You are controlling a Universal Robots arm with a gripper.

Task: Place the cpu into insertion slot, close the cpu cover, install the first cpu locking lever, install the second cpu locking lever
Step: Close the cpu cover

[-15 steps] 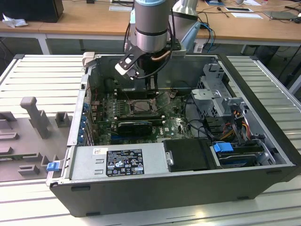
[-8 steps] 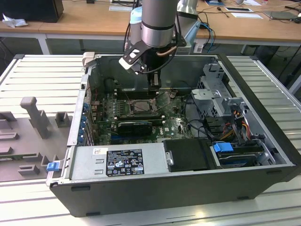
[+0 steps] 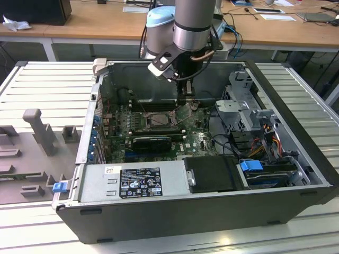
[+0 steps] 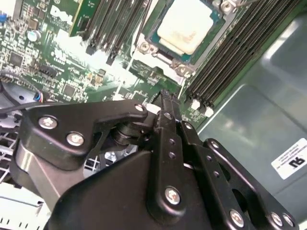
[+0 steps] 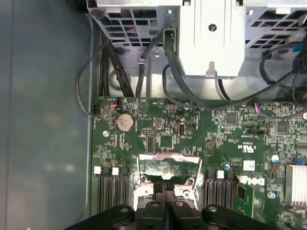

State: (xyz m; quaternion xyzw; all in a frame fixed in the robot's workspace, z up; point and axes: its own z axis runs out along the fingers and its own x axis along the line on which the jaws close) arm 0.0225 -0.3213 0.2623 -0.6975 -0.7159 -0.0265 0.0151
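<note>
One arm [image 3: 193, 26] reaches straight down into the open case [image 3: 212, 211] from above. Its gripper [image 3: 186, 99] points down at the green board [image 3: 198, 138], just beside the slot [image 3: 158, 119], on the exterior view's right of it.

In both wrist views I see the fingers [image 5: 159, 207] pressed tight together, with no gap. I see nothing held between them. The tips sit right at the edge of the cover [image 5: 169, 165]. I cannot tell if they touch it.

The cover is up, tilted like an open lid over one end of the slot. I can see the board through its window. In the second wrist view the cpu [image 4: 187, 26] lies flat inside the slot, its pale face bare.

The case lies on its side on a grey metal table [image 3: 47, 79] with long ribs. Wooden desks [image 3: 95, 21] stand behind it.

Long black memory slots [image 4: 230, 57] run along both sides of the slot, very near. A grey metal cage [image 3: 241, 103] stands on the exterior view's right of the gripper, with black cables [image 5: 110, 67] at its foot. The back wall of the case rises behind the arm. A big grey power box [image 3: 132, 182] fills the near side. Above the case it is all open.
</note>
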